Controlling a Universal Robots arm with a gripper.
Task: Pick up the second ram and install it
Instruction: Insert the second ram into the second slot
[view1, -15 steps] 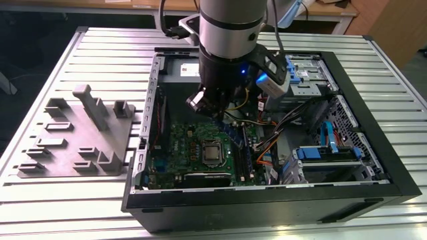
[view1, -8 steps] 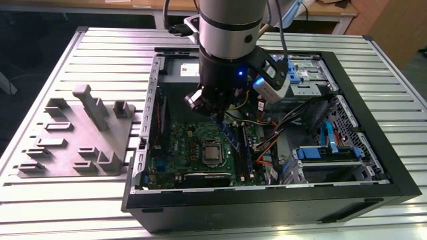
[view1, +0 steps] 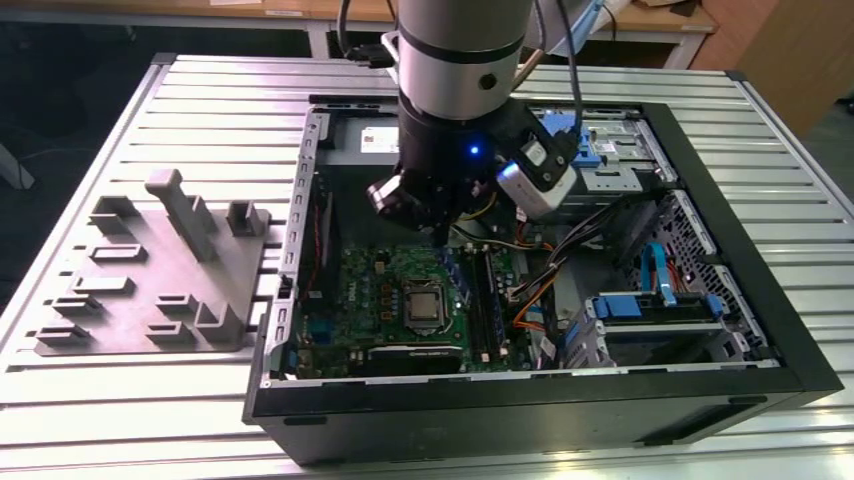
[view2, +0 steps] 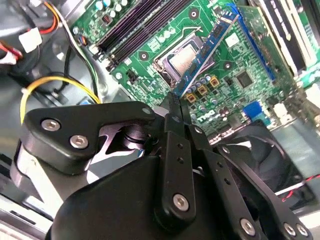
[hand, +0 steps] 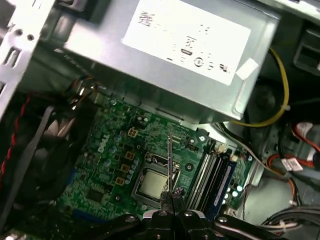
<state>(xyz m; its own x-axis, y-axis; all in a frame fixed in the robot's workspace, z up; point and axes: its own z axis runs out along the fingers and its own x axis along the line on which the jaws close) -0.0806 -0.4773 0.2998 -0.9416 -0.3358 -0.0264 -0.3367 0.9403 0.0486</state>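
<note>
Seen from the room: a ribbed aluminium table (view1: 200, 90) w/ long grooves fills most of the floor space. Beyond it, at 12 o'clock in the exterior view, stand pale wooden desks (view1: 267, 12); dark floor lies at 10 o'clock.

On the table, an open black PC case (view1: 534, 400) lies on its side. A grey moulded tray (view1: 147, 270) w/ upright pegs sits at 9 o'clock of the case, just beside it.

The silver robot arm (view1: 461, 60) reaches down into the case. Its gripper (view1: 441, 235) hangs over the green motherboard (view1: 387, 290), at approx 12 o'clock of the CPU socket (view1: 424, 305).

In both wrist views the gripper (view2: 175, 102) (hand: 171, 200) has its black fingers pinched together on the second ram (view2: 212, 45) (hand: 170, 160). The slim blue-green stick juts from the fingertips, above the board near the socket, not in the memory slots (hand: 210, 175).

The metal PSU box (hand: 165, 55) w/ a white label borders the board. A yellow cable (hand: 282, 90) curls beside it. A black fan (view2: 260, 145) sits at the board's edge.
</note>
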